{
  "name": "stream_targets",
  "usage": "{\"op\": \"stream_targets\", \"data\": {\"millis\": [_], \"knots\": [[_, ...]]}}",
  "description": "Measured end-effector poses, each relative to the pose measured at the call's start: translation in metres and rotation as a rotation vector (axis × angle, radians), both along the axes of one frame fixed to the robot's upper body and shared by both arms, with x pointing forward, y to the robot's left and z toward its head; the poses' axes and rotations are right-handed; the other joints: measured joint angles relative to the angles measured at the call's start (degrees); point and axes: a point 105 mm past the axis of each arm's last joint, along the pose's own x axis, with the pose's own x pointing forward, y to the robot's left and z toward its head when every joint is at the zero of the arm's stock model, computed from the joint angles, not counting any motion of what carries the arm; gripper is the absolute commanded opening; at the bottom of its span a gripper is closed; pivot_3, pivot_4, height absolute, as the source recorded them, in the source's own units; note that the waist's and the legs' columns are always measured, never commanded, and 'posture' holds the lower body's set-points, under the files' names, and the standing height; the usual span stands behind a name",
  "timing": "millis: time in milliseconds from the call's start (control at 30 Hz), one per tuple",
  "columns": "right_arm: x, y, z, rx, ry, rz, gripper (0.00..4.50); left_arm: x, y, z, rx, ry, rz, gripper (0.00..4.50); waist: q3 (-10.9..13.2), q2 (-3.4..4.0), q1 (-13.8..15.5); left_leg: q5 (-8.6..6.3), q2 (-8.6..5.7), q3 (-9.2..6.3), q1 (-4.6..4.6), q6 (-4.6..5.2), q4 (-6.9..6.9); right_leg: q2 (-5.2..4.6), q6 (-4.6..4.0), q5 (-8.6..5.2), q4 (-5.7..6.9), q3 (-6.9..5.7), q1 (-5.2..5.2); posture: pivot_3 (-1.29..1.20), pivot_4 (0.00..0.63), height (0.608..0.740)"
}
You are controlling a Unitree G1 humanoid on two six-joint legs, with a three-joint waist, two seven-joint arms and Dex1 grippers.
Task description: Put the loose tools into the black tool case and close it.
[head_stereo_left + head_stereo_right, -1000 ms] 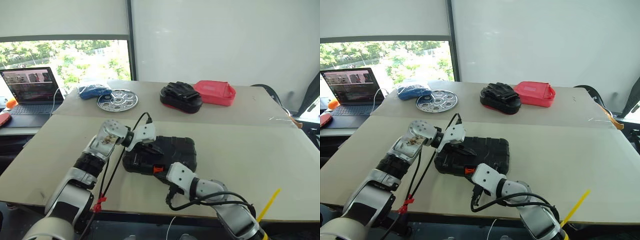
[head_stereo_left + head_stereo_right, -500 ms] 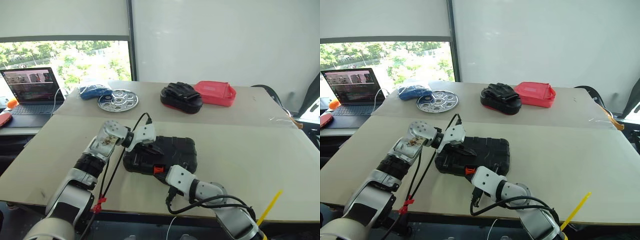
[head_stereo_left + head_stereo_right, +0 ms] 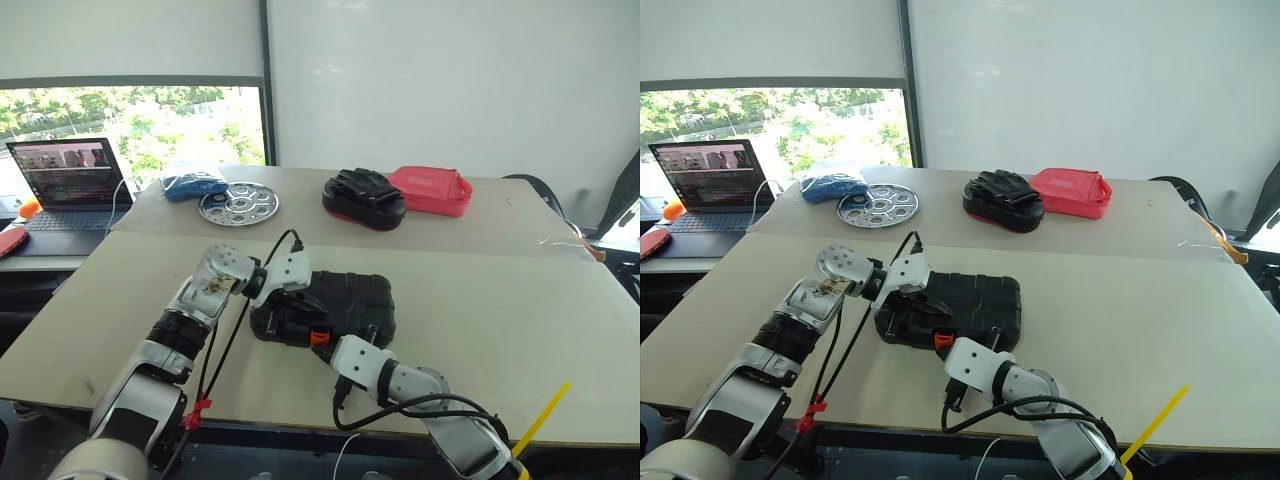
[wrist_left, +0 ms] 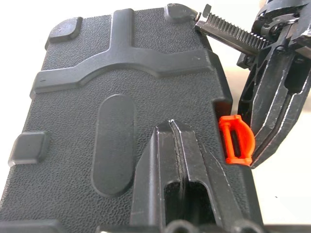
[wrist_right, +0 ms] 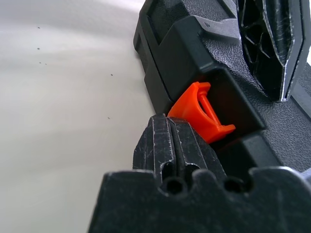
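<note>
Lying shut on the table [image 3: 520, 300], the black tool case [image 3: 340, 305] shows its orange latch [image 5: 201, 112] unfastened on its near edge, touching the clenched right end effector [image 5: 171, 127]; the clenched left end effector [image 4: 173, 127] presses the lid.

Black tool case [image 3: 345, 303] lies shut on the table [image 3: 520, 300]. Left gripper [image 3: 300, 298] presses its lid, right gripper [image 3: 328, 345] sits at the orange latch [image 3: 319, 338].

Black tool case [image 3: 345, 305], textured lid; orange latch [image 4: 235, 140]; red pouch [image 3: 431, 187]; black claw fingers [image 4: 180, 160].
</note>
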Motion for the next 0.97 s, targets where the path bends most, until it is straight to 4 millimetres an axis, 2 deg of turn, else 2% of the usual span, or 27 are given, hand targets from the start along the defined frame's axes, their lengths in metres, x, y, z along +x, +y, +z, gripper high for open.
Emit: {"op": "stream_targets", "data": {"millis": [133,233,300,333,400,433,600,700,733,767,900,967], "knots": [[-0.001,-0.001,0.002,0.040,0.026,-0.007,0.05,0.000,0.000,0.000,0.000,-0.001,-0.002,0.00,0.0,0.00,0.0,0.00,0.00,0.00,0.00,0.00,0.00,0.00,-0.01,0.01,0.00,0.00,0.00,0.00,0.150,0.740],[-0.009,-0.011,0.010,0.128,0.120,-0.012,0.05,-0.001,0.001,0.000,-0.010,0.004,0.001,0.00,0.0,0.00,0.0,-0.01,0.00,-0.05,-0.03,0.01,-0.04,-0.01,-0.05,0.02,-0.01,0.01,-0.02,0.00,0.150,0.740],[-0.017,-0.023,0.011,0.145,0.186,-0.010,0.00,-0.002,0.005,0.002,-0.030,0.025,0.017,0.51,0.0,0.00,-0.2,-0.05,0.01,-0.08,-0.05,0.05,-0.07,-0.01,-0.23,0.08,-0.01,0.03,-0.06,0.00,0.150,0.740],[-0.022,-0.032,0.012,0.144,0.225,-0.013,0.29,-0.002,0.011,0.003,-0.038,0.044,0.037,0.68,0.0,0.00,-0.3,-0.06,0.02,-0.11,-0.08,0.08,-0.10,-0.02,-0.33,0.11,-0.01,0.03,-0.13,0.00,0.150,0.740],[-0.027,-0.050,0.017,0.131,0.268,-0.026,0.73,-0.004,0.024,0.005,-0.037,0.071,0.068,1.37,0.0,0.02,-0.9,-0.11,0.06,-0.17,-0.10,0.16,-0.18,0.02,-0.37,0.07,-0.01,0.07,-0.21,0.00,0.150,0.740],[-0.029,-0.062,0.022,0.129,0.288,-0.039,1.12,-0.006,0.034,0.006,-0.039,0.088,0.088,1.79,0.0,0.05,-1.2,-0.12,0.07,-0.25,-0.09,0.17,-0.24,0.02,-0.40,0.05,-0.01,0.07,-0.22,0.00,0.150,0.740],[-0.031,-0.116,0.065,0.118,0.324,-0.081,2.84,-0.020,0.079,0.015,-0.055,0.146,0.212,3.56,0.2,0.11,-1.8,-0.12,0.08,-0.34,-0.05,0.16,-0.52,0.00,-0.43,0.01,-0.06,0.08,-0.30,0.00,0.150,0.740],[-0.037,-0.142,0.098,0.122,0.337,-0.046,3.87,-0.034,0.107,0.034,-0.081,0.160,0.274,4.50,0.3,0.10,-1.7,-0.11,0.10,-0.34,-0.09,0.16,-0.69,-0.02,-0.45,0.00,-0.20,0.07,-0.37,0.00,0.150,0.740],[-0.041,-0.148,0.106,0.122,0.352,-0.021,4.35,-0.039,0.115,0.044,-0.089,0.146,0.289,4.50,0.3,0.09,-1.6,-0.11,0.10,-0.32,-0.10,0.16,-0.80,-0.03,-0.45,0.00,-0.30,0.06,-0.39,0.00,0.150,0.740],[-0.044,-0.151,0.110,0.121,0.360,-0.007,4.48,-0.042,0.121,0.051,-0.090,0.128,0.300,4.50,0.3,0.09,-1.6,-0.11,0.10,-0.31,-0.10,0.16,-0.81,-0.03,-0.45,-0.01,-0.32,0.07,-0.39,0.00,0.150,0.740],[-0.046,-0.166,0.126,0.134,0.428,0.049,4.48,-0.064,0.157,0.085,-0.123,0.104,0.414,4.50,0.3,0.09,-1.5,-0.12,0.09,-0.24,-0.19,0.16,-0.87,-0.16,-0.36,-0.06,-0.38,0.08,-0.47,0.00,0.150,0.740],[-0.045,-0.167,0.129,0.149,0.430,0.059,4.48,-0.070,0.162,0.093,-0.134,0.100,0.426,4.50,0.3,0.09,-1.5,-0.12,0.09,-0.22,-0.24,0.16,-0.86,-0.17,-0.36,-0.06,-0.37,0.09,-0.53,0.00,0.150,0.740]]}}
